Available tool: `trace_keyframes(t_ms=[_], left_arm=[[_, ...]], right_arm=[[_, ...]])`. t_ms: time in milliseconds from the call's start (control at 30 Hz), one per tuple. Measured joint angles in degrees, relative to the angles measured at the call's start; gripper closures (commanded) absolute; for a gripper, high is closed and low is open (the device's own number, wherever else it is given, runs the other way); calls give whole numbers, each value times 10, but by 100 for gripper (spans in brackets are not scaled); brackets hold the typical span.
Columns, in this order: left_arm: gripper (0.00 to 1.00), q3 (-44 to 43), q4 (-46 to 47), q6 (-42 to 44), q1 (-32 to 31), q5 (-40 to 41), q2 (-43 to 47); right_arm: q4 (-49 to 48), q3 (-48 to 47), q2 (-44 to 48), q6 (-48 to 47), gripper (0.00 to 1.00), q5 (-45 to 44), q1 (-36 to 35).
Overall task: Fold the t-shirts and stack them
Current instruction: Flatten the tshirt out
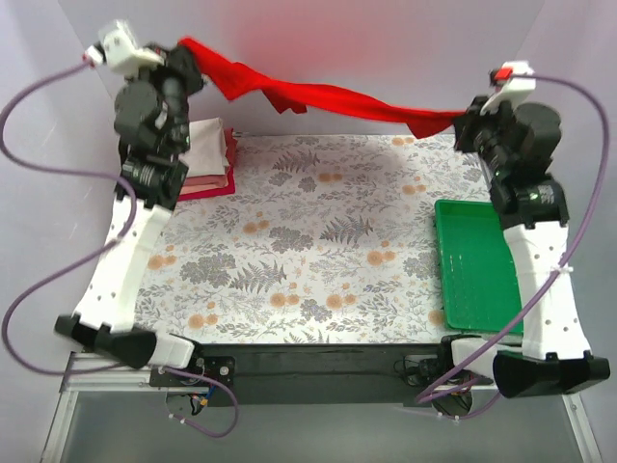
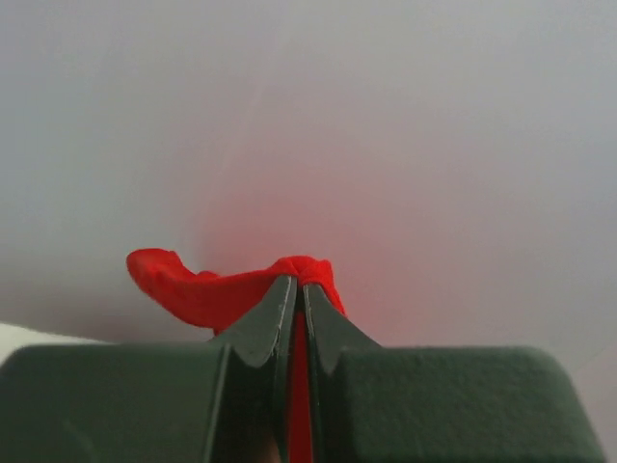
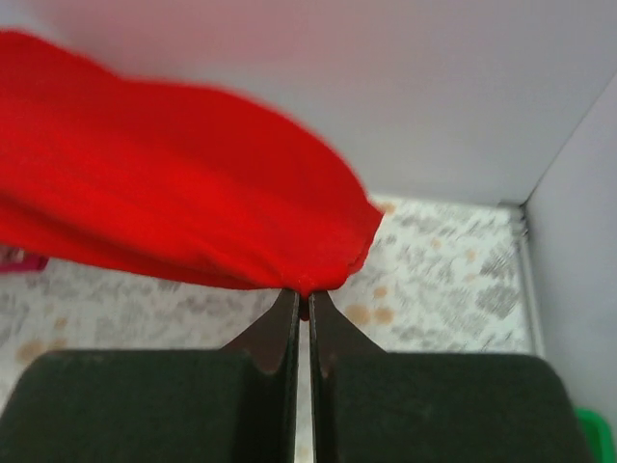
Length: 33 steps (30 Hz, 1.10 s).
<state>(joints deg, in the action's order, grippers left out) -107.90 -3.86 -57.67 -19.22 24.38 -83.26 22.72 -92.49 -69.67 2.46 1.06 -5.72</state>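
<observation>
L fingers [image 2: 253, 338] & R fingers [image 3: 265, 340] each pinch red t-shirt [image 1: 318, 96], strung above floral tabletop [image 1: 318, 251], pale walls [image 1: 386, 39] behind.

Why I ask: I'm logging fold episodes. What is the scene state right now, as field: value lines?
held item: red t-shirt, stretched in the air between both arms, sagging in the middle
left gripper: shut on one end of the shirt
right gripper: shut on the other end
folded stack: far-left of the table, pale shirt on top, pink and crimson beneath
green tray: right side of the table, beside the right arm
fold status: red shirt not yet folded or stacked
</observation>
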Motion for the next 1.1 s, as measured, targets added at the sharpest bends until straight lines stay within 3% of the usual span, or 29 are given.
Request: trace_keyframes(t_ms=[133, 433, 600, 833, 1100], left_arm=[[100, 355, 70, -38, 0, -1, 182], [100, 801, -2, -300, -4, -69, 313], [100, 869, -104, -402, -9, -76, 332], [100, 869, -231, -491, -16, -83, 371], [100, 824, -428, -551, -34, -86, 490]], right_arm=[[-40, 169, 49, 3, 99, 52, 1], [-60, 497, 84, 37, 99, 91, 1], [-62, 576, 85, 61, 99, 94, 1], [-35, 622, 116, 100, 99, 70, 1], [30, 633, 177, 144, 99, 43, 1]])
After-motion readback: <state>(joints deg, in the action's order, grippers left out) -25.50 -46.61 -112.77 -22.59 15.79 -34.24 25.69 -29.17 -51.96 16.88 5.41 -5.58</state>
